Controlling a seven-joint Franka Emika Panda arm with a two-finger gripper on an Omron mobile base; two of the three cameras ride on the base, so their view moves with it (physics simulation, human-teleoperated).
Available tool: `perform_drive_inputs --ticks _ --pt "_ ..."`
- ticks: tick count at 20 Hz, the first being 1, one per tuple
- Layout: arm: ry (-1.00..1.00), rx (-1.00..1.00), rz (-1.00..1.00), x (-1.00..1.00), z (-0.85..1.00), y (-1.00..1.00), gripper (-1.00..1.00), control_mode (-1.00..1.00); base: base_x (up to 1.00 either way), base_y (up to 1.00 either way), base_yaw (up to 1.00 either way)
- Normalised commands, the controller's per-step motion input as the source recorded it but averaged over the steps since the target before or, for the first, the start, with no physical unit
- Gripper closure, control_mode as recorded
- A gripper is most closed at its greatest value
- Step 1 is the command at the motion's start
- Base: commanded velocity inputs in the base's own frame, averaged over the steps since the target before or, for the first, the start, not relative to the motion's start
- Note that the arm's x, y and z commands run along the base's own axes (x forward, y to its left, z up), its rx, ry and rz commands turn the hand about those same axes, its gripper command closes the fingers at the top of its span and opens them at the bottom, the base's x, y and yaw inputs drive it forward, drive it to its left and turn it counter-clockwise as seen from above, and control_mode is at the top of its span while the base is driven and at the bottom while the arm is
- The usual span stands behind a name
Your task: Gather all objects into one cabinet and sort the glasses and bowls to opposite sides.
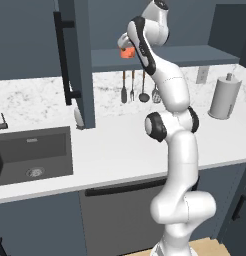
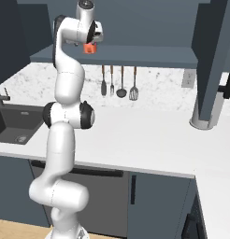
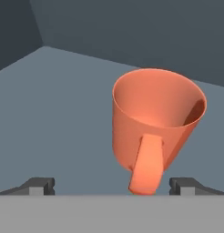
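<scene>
While the white arm rises from the floor and reaches up to the wall cabinet, the broad pale surface spreads beneath it, marbled along its back wall. The cabinet's tall slate-blue door stands swung open, its long black bar handle running down the edge. A dark sink is set into the surface at the left, and a paper towel roll stands upright at the right. Four utensils hang in a row on the wall below the cabinet shelf.

On that shelf stands the orange mug, upright, with its handle turned toward the hand. The gripper sits above the mug, pointing down toward it; its jaws are spread wide, one tip on either side of the handle, gripping nothing. In the base views the mug shows as a small orange patch right below the hand.
</scene>
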Motion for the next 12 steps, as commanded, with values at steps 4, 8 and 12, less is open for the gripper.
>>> perform_drive_inputs --ticks 4,8,12 --pt "-0.1 0.0 -0.1 0.27 -0.53 0.01 -1.0 -1.0 0.0 0.0 0.0" --pt "-0.06 0.0 -0.15 0.06 -0.7 0.0 -1.0 -1.0 0.0 0.0 0.0" --pt "-0.1 0.0 -0.14 0.17 -0.39 0.0 -1.0 -1.0 0.0 0.0 0.0"
